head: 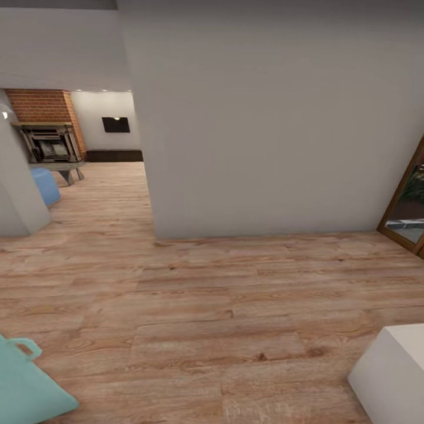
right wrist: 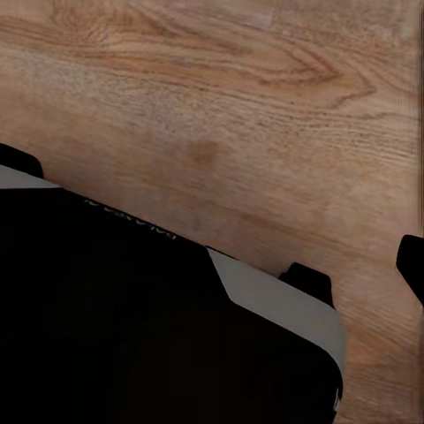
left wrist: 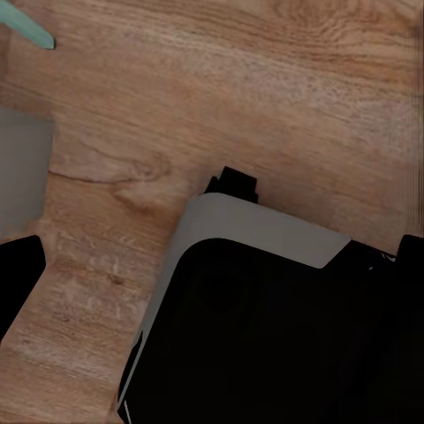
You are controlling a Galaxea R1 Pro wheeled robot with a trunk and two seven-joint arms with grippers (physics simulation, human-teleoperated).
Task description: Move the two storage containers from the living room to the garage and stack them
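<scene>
Open wood-plank floor (head: 194, 306) of the living room stretched ahead to a wide wall (head: 265, 129), with a passage at its left edge toward a brick fireplace (head: 47, 132). A teal object (head: 23, 386), a white block (head: 391, 371) and a wood-framed glass door (head: 406, 203) were cut off at the borders. The wrist views looked down on the robot's dark base (left wrist: 283, 327) over planks, so I couldn't tell how either gripper's jaws stood.

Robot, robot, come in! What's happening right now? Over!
Rolling on wood-plank floor, indoors. Tools: can't tell if open or shut. White wall straight ahead, opening to its left. Teal object near left, white block near right.
</scene>
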